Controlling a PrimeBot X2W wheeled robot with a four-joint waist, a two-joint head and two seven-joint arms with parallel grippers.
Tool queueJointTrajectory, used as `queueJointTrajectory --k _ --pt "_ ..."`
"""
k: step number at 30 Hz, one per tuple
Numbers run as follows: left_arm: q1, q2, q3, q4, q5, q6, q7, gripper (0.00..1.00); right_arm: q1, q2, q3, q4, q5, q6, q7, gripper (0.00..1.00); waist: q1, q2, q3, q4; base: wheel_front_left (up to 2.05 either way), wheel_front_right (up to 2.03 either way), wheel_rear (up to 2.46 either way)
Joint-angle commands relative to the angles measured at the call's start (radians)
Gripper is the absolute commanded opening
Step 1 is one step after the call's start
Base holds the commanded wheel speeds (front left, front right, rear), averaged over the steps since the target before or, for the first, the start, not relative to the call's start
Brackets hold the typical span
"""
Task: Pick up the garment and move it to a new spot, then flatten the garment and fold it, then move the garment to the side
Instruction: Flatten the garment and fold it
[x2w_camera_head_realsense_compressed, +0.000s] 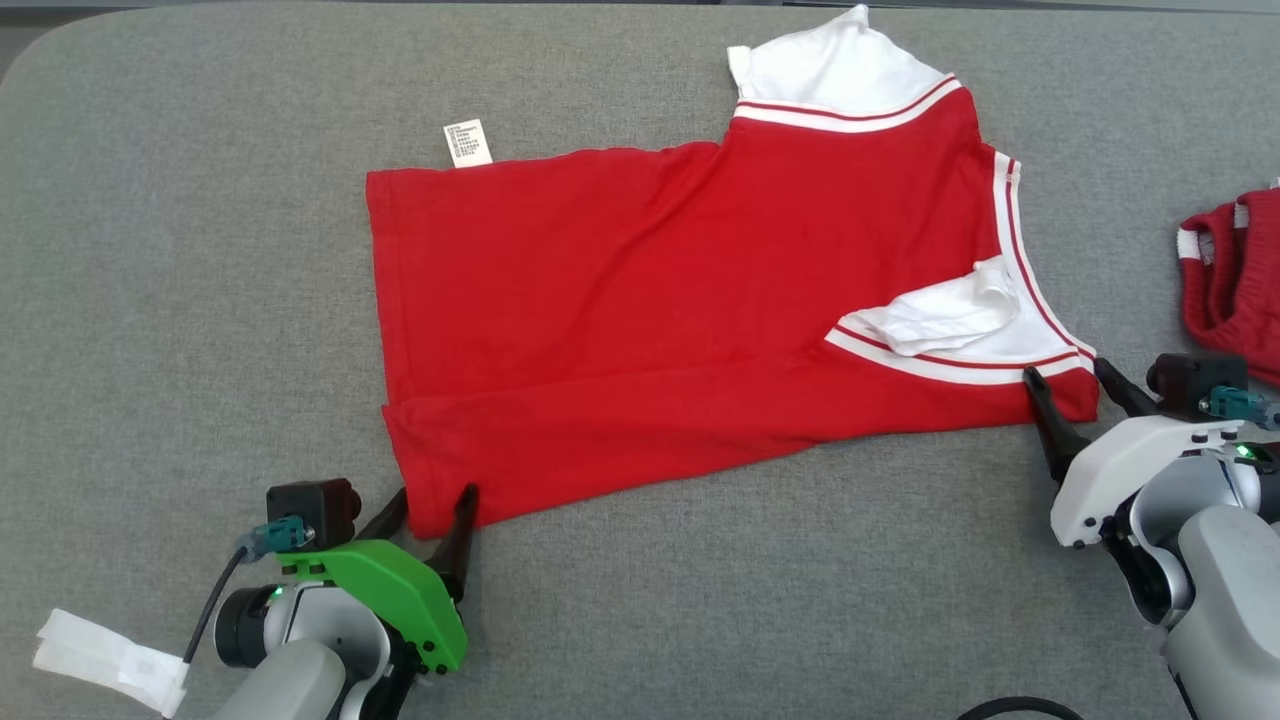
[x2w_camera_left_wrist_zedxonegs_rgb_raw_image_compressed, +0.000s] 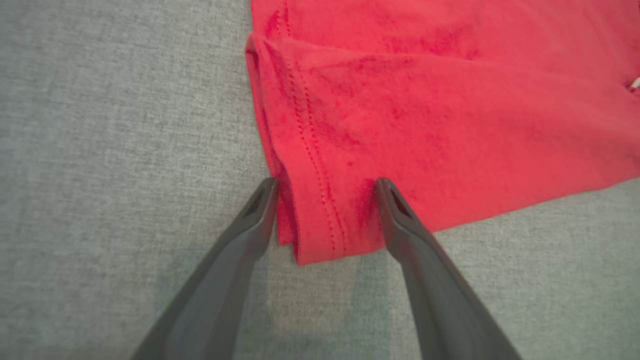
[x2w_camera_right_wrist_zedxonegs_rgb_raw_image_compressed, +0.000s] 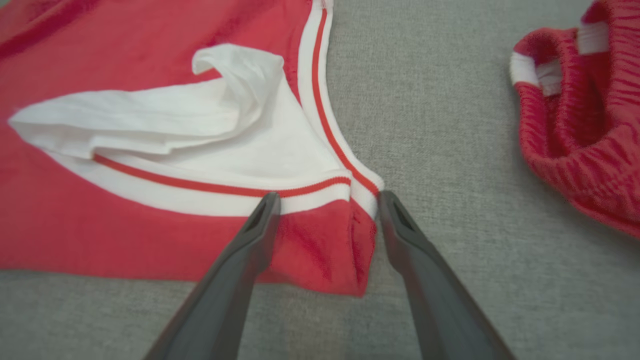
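The garment (x2w_camera_head_realsense_compressed: 640, 300) is a red T-shirt with white sleeves and red-and-white trim, spread across the grey table with its near long edge folded over. My left gripper (x2w_camera_head_realsense_compressed: 432, 497) stands open at the near left corner, one finger either side of the stitched hem (x2w_camera_left_wrist_zedxonegs_rgb_raw_image_compressed: 320, 210). My right gripper (x2w_camera_head_realsense_compressed: 1075, 385) is open too, its fingers straddling the near right corner (x2w_camera_right_wrist_zedxonegs_rgb_raw_image_compressed: 325, 240) by the striped neckline. A white sleeve (x2w_camera_right_wrist_zedxonegs_rgb_raw_image_compressed: 165, 120) lies crumpled just beyond that corner. Neither pair of jaws has closed on the cloth.
A second red garment (x2w_camera_head_realsense_compressed: 1235, 280) with white trim lies bunched at the table's right edge, close to my right arm. A white care label (x2w_camera_head_realsense_compressed: 467, 142) sticks out from the shirt's far edge. A white tag on a cable (x2w_camera_head_realsense_compressed: 105, 660) hangs beside my left wrist.
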Motion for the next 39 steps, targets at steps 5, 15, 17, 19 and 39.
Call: queueJointTrajectory --k 5,15,17,19,39 --pt "-0.034 -0.044 -0.026 0.092 -0.02 -0.056 0.024 0.22 -0.038 -0.007 0.069 0.057 0.082 0.0 0.025 0.0 0.0 0.0 0.011 0.012 0.0 0.0 0.0" --pt "-0.065 0.031 -0.022 0.074 -0.078 -0.164 0.117 0.0 0.004 -0.135 0.17 -0.076 0.283 -0.001 0.144 0.0 0.0 0.0 -0.019 0.009 0.0 0.0 0.0" --pt "-0.055 0.077 -0.014 0.028 -0.103 -0.188 0.162 0.0 0.033 -0.18 0.167 -0.143 0.331 -0.001 0.187 0.0 0.0 0.0 -0.03 0.004 0.0 0.0 0.0" --pt "-0.038 0.121 -0.004 -0.035 -0.127 -0.201 0.207 0.0 0.079 -0.218 0.15 -0.213 0.373 -0.001 0.228 0.0 0.0 0.0 -0.04 -0.001 0.0 0.0 0.0" --pt "0.192 0.316 0.045 -0.402 -0.157 -0.047 0.254 1.0 0.324 -0.195 -0.105 -0.564 0.315 -0.001 0.451 1.0 0.0 0.0 0.006 -0.039 0.0 0.0 0.0"
